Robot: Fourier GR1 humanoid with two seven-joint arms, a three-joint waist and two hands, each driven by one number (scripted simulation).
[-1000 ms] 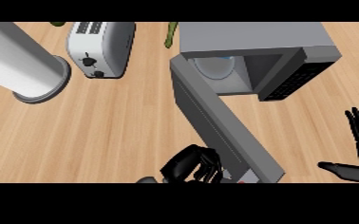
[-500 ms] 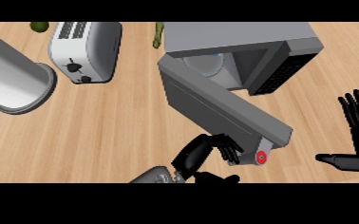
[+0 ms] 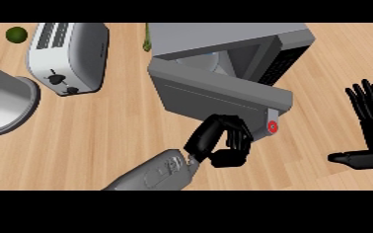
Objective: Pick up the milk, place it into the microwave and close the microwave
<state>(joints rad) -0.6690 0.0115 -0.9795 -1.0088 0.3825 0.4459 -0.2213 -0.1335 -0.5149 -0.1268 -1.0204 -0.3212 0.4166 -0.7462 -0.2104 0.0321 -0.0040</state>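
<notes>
The grey microwave stands at the back of the counter, its door swung partway toward the opening with a narrow gap left. A pale round shape shows through that gap; I cannot tell whether it is the milk. My left hand sits against the door's outer face near its free edge, fingers curled, holding nothing. A red dot marks the door's end just right of the hand. My right hand rests open at the right edge, fingers up.
A silver toaster stands at the back left. A steel cylinder lies at the left edge. A small green ball is in the far left corner, and a green object pokes out behind the microwave.
The door has swung from wide open toward the microwave, the gap narrowing. My left hand has followed it up and to the right. The right hand has stayed at the right edge.
</notes>
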